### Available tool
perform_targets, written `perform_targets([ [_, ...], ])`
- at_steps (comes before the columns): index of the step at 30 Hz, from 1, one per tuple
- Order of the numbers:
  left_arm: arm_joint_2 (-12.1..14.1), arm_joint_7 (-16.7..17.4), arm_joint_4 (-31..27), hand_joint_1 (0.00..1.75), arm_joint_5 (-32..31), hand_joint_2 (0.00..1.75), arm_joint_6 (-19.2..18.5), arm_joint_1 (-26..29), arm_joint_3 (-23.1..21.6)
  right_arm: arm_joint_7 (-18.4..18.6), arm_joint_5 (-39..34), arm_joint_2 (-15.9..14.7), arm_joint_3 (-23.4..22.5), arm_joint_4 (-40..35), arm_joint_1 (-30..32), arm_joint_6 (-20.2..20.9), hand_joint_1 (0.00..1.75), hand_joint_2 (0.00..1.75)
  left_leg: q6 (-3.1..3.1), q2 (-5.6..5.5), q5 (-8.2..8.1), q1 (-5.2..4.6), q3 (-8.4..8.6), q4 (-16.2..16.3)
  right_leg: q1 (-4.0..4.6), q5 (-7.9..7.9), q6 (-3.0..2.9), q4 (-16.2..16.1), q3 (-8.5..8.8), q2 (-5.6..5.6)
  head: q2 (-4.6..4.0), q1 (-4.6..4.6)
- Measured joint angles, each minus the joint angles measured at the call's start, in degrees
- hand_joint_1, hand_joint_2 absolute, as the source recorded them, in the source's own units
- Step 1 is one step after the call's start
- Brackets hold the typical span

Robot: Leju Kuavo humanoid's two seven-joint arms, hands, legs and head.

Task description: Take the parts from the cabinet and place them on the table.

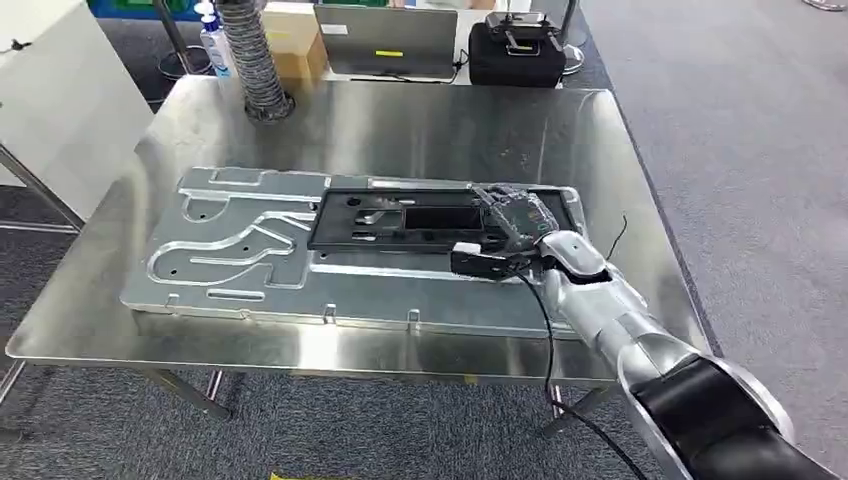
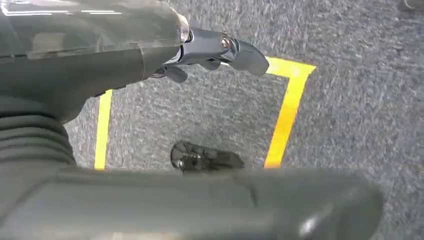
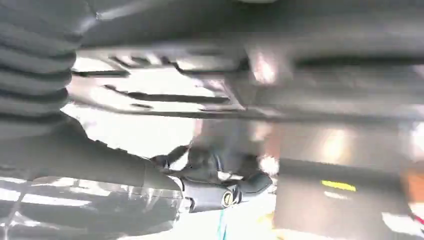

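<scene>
— Table [image 1: 600, 140] of bare steel takes up the middle of the head view. What lies on it?

— A large silver plate [image 1: 230, 250] with milled channels, left of centre. A black frame part [image 1: 400, 222] lies flat on top of the plate, across its right half.

— And the right hand [image 1: 515, 215]?

— It reaches in from the lower right of the frame and moves above the right end of the black frame part, fingers over it. Whether they clamp the part or not, I cannot tell; the right wrist view is too blurred to settle it.

— The left hand [image 2: 220, 50]?

— In the left wrist view it hangs over grey carpet [image 2: 360, 100] marked with yellow tape [image 2: 287, 110]. Its fingers are loosely apart and hold nothing.

— Anything at the far edge?

— At the top of the head view: a ribbed grey hose [image 1: 252, 60] standing on the table's back left, a pump bottle [image 1: 214, 40] and a cardboard box [image 1: 296, 45] behind it, a laptop [image 1: 385, 38], and a black case [image 1: 515, 52].
</scene>
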Motion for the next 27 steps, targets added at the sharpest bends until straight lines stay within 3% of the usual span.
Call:
perform_targets([
  [3, -0.02, -0.37, 0.0, 0.0, 0.0, 0.0, -0.31, 0.32, 0.0, -13.71, -14.11, 0.11, -5.33, -3.46, 1.01, 5.94, 0.0, 0.0, -0.97, 0.03, 0.18, -0.12, -0.29, -0.12, 0.54, -0.57, -0.46, -1.01, 0.16, 0.08, 0.0, 0.0],
  [5, -0.02, -0.5, 0.0, 0.0, 0.0, 0.0, -0.48, 0.41, 0.0, -18.69, -22.03, 0.11, -8.14, -6.55, 2.12, 10.53, 0.0, 0.0, -1.65, 0.12, -0.27, -0.02, -0.4, 0.42, 0.07, -0.03, -1.26, -1.95, 0.68, -0.11, 0.0, 0.0],
  [6, 0.0, -0.55, 0.0, 0.0, -0.02, 0.0, -0.61, 0.36, 0.0, -19.34, -25.6, 0.11, -9.11, -8.67, 2.8, 12.98, 0.0, 0.0, -1.99, 0.62, -1.67, -0.04, -0.98, 2.15, 0.13, 0.02, -1.5, -2.14, 0.88, -0.29, 0.0, 0.0],
  [8, -0.02, -0.55, 0.0, 0.0, 0.02, 0.0, -1.03, 0.4, 0.0, -19.49, -33.39, -0.31, -10.58, -13.37, 4.42, 17.74, 0.0, 0.0, -2.53, 1.01, -6.52, 0.13, -4.78, 10.68, 0.32, -0.04, -1.9, -2.12, 0.95, -0.36, 0.0, 0.0],
  [9, -0.02, -0.55, 0.0, 0.0, 0.11, 0.0, -1.14, 0.51, 0.0, -19.51, -37.3, -0.68, -10.77, -16.43, 5.77, 19.56, 0.0, 0.0, -2.72, 1.05, -8.21, 0.21, -6.74, 14.92, 0.39, -0.08, -1.96, -2.11, 0.95, -0.36, 0.0, 0.0],
  [10, -0.02, -0.55, 0.0, 0.0, 0.18, 0.0, -1.22, 0.64, 0.0, -19.51, -40.76, -0.98, -10.88, -19.57, 7.08, 20.83, 0.0, 0.0, -2.87, 1.08, -8.78, 0.26, -7.94, 17.56, 0.42, -0.1, -1.98, -2.04, 0.94, -0.34, 0.0, 0.0],
  [11, 0.0, -0.55, 0.0, 0.0, 0.39, 0.0, -1.25, 0.79, 0.0, -19.51, -43.7, -1.07, -11.03, -22.71, 8.47, 21.59, 0.0, 0.0, -2.97, 1.1, -7.95, 0.31, -7.78, 17.34, 0.4, -0.14, -1.94, -1.99, 0.98, -0.2, 0.0, 0.0],
  [12, 0.02, -0.55, 0.0, 0.0, 0.59, 0.0, -1.25, 0.87, 0.0, -19.51, -46.12, -1.11, -11.29, -26.24, 9.64, 22.08, 0.0, 0.0, -3.02, 1.12, -6.08, 0.43, -6.31, 14.43, 0.34, -0.21, -1.88, -1.9, 1.01, 0.05, 0.0, 0.0],
  [14, 0.13, -0.61, 0.0, 0.0, 0.88, 0.0, -1.25, 0.9, 0.04, -19.53, -50.26, -1.11, -11.95, -33.14, 12.11, 23.09, 0.0, 0.0, -2.99, 1.05, -1.39, 0.71, -1.03, 4.27, 0.19, -0.57, -1.41, -1.45, 1.11, 0.49, 0.0, 0.0],
  [15, 0.13, -0.68, 0.0, 0.0, 1.07, 0.0, -1.31, 1.02, 0.09, -19.53, -52.53, -1.16, -12.74, -38.14, 13.58, 23.14, 0.0, 0.0, -2.83, 0.66, -1.47, 0.79, 0.61, 1.04, 0.32, -0.88, -1.04, -1.16, 0.95, 0.64, 0.0, 0.0],
  [16, 0.13, -0.68, 0.0, 0.0, 1.4, 0.0, -1.31, 1.17, 0.2, -19.53, -53.83, -1.14, -13.57, -42.05, 14.83, 22.78, 0.0, 0.0, -2.07, 0.69, -1.41, 0.45, 0.84, 0.81, 0.49, -0.99, -0.79, -0.89, 0.84, 0.93, 0.0, 0.0],
  [18, 0.2, -0.85, 0.0, 0.0, 2.16, 0.0, -1.31, 1.59, 0.48, -19.53, -54.6, -0.83, -16.05, -50.6, 18.14, 21.64, 0.0, 0.0, -1.31, 0.97, -1.56, 0.31, 0.82, 0.93, 0.37, -0.91, -0.35, -1.12, 0.88, 1.06, 0.0, 0.0],
  [20, 0.22, -1.25, 0.0, 0.0, 3.48, 0.0, -1.49, 1.85, 0.92, -19.53, -50.87, -0.06, -19.52, -57.13, 21.21, 16.21, 0.0, 0.0, -0.38, 1.18, -1.2, 0.55, 1.13, 0.26, 0.26, -1.33, 0.43, -1.01, 0.96, 1.09, 0.0, 0.0],
  [21, 0.22, -1.72, 0.0, 0.0, 4.21, 0.0, -1.7, 1.89, 1.37, -19.53, -48.77, 0.46, -21.71, -59.93, 22.65, 12.91, 0.0, 0.0, -0.06, 1.33, -1.18, 0.53, 1.27, 0.12, 0.14, -2.35, 0.63, 0.34, 0.55, 1.19, 0.0, 0.0],
  [24, 0.22, -3.08, 0.0, 0.0, 5.49, 0.0, -2.71, 2.15, 2.56, -19.53, -41.73, 2.18, -28.03, -66.48, 27.69, 2.65, 0.0, 0.0, 0.44, 1.57, -1.36, 0.36, 1.27, 0.12, 0.11, -8.63, 1.14, 12.84, -5.59, 1.4, 0.0, 0.0],
  [25, 0.22, -3.28, 0.0, 0.0, 5.53, 0.0, -3.08, 2.28, 2.88, -19.53, -40.05, 2.66, -29.9, -67.99, 29.82, -0.03, 0.0, 0.0, 0.5, 1.64, -1.41, 0.27, 1.27, 0.13, 0.12, -9.43, 1.17, 16.02, -7.28, 1.43, 0.0, 0.0],
  [26, 0.22, -3.43, 0.0, 0.0, 5.53, 0.0, -3.35, 2.41, 3.17, -19.53, -38.37, 3.06, -31.63, -69.38, 32.31, -2.86, 0.0, 0.0, 0.51, 1.69, -1.38, 0.2, 1.32, 0.14, 0.12, -8.86, 1.08, 16.53, -7.68, 1.43, 0.0, 0.0],
  [27, 0.22, -3.52, 0.0, 0.0, 5.53, 0.0, -3.61, 2.53, 3.32, -19.53, -36.86, 3.45, -33.4, -70.98, 34.87, -5.9, 0.0, 0.0, 0.55, 1.74, -1.34, 0.11, 1.34, 0.17, 0.15, -7.07, 0.9, 13.93, -6.48, 1.43, 0.0, 0.0],
])
